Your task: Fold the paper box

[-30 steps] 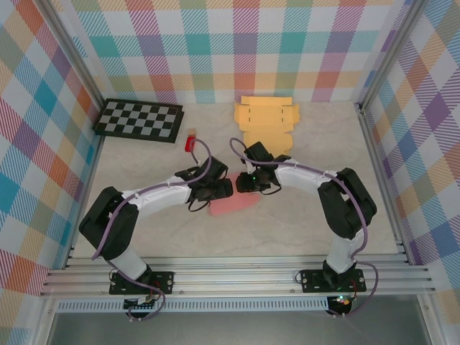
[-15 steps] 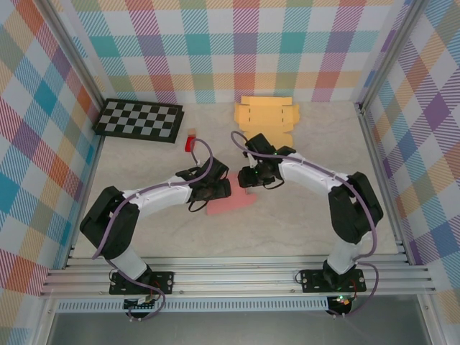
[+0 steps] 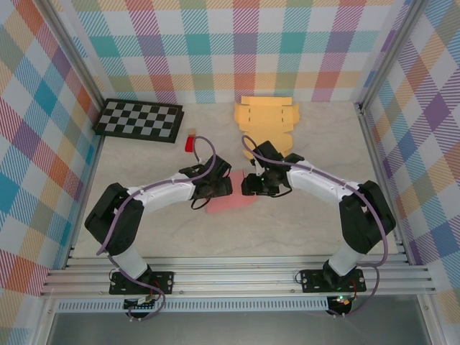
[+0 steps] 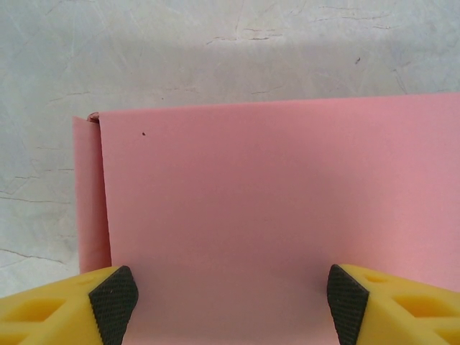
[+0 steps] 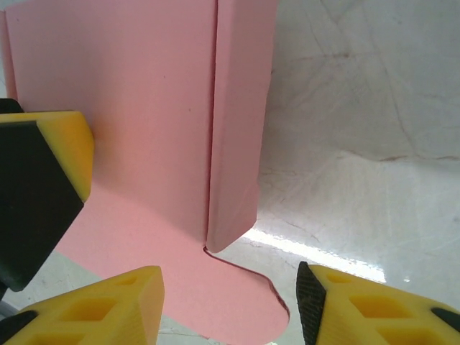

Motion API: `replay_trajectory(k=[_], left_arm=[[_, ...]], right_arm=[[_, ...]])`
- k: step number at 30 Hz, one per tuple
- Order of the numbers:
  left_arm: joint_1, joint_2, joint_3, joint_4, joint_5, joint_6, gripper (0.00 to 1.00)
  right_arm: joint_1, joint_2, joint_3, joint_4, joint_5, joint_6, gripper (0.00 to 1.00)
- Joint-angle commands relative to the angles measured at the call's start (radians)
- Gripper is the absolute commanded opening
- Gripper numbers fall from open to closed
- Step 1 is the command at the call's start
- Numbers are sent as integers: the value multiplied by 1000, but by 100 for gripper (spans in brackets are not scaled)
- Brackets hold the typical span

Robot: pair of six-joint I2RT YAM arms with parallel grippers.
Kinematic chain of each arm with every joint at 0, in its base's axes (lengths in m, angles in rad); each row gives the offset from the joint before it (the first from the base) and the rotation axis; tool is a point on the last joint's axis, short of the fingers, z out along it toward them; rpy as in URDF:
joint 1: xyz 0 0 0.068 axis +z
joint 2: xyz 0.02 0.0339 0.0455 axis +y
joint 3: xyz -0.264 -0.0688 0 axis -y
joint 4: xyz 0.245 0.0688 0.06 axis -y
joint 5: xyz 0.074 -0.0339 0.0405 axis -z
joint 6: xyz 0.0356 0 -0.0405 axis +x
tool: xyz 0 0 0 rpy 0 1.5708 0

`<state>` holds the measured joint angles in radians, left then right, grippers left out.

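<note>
Pink paper box (image 3: pixel 228 204) lies mostly flat, approx mid-table, betw. the two hands. Left wrist cam: one wide smooth panel (image 4: pixel 273 194) w/ a narrow strip (image 4: pixel 90 194) folded along its left edge. Right wrist cam: a long flap (image 5: pixel 238 122) stands up off the sheet along a crease, and a rounded tab (image 5: pixel 244 309) lies flat at the near end.

The table (image 3: pixel 309 223) is pale beige, marbled w/ faint veins. Pastel plaid walls (image 3: pixel 215 43) close 3 sides, w/ metal rails at the near edge. Back left there is a black/white checkerboard (image 3: pixel 140 119), and just right of it a small red item (image 3: pixel 190 141). Back centre lies a flat orange blank (image 3: pixel 267 118), unfolded, apart from the box.

Both arms reach in from the near edge, elbows out, wrists meeting mid-table, hands facing each other over the box. The left hand (image 3: pixel 220 188) is low over the box's left part, jaws wide apart, black pads (image 4: pixel 115 302) over the panel's near edge, nothing clamped; can't tell if they touch the paper. The right hand (image 3: pixel 249 187) is at the box's right end, jaws apart and gripping nothing, tab betw. its fingers (image 5: pixel 374 309). One left finger (image 5: pixel 43 194) shows over the panel in the right wrist cam.
</note>
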<state>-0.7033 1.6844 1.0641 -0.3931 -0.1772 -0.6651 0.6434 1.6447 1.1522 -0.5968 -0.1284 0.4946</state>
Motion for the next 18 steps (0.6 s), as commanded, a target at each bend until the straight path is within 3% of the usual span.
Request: replay_trajectory(k=[1,10,16,18], left_arm=[[8,58,-2,-77,8,-19,74],[8,30,105,-105,81,4,82],[15,-49,190,-218,19,15,89],[30,-92,169,-240,3,-4,95]], right_arm=[[7,7,-14,19,-24,36,54],[6,64,18,33,62,-18,55],[7,121,20,101,62,-23,54],[7,136,19,113,43,-15,53]])
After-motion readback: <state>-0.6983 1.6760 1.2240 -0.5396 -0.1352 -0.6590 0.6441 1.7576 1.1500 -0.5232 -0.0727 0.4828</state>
